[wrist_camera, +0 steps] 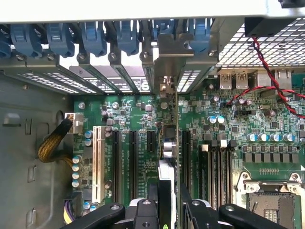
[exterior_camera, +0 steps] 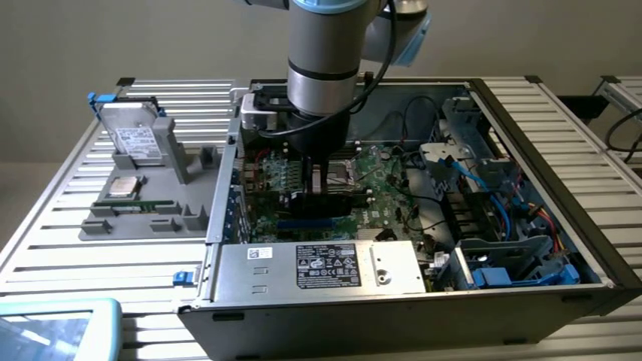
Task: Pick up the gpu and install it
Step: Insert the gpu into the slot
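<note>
The end effector (wrist_camera: 167,206) is drawn narrow, its two black fingers closed on the gpu (wrist_camera: 168,143), which it holds on edge, a thin upright card standing over the motherboard (wrist_camera: 224,138) inside the open computer case (exterior_camera: 546,162). The card's metal bracket (wrist_camera: 174,59) sits at the rear wall of the case, among the row of blue retaining clips (wrist_camera: 95,38), and the card's lower edge runs alongside the black expansion slots (wrist_camera: 134,162); whether it is in a slot or just above one, I cannot tell. To do this step well, I judge that the card should be kept vertical and parallel to the slot, with the bracket sliding into its own rear opening as the edge connector meets the slot, and any push going straight down rather than at a slant. Room is tight. The neighbouring slots and the white slot (wrist_camera: 98,162) lie to one side, the memory slots (wrist_camera: 206,167) and the processor socket (wrist_camera: 267,202) to the other, and a red and black twisted wire (wrist_camera: 267,71) hangs near the rear ports. In the exterior view the arm (exterior_camera: 323,53) comes down from above, between the case's rear wall and the power supply (exterior_camera: 321,265), so straight up is the only free direction. The grey parts tray (exterior_camera: 150,218) stands close beside the case on the slatted tabletop (exterior_camera: 50,241).
</note>
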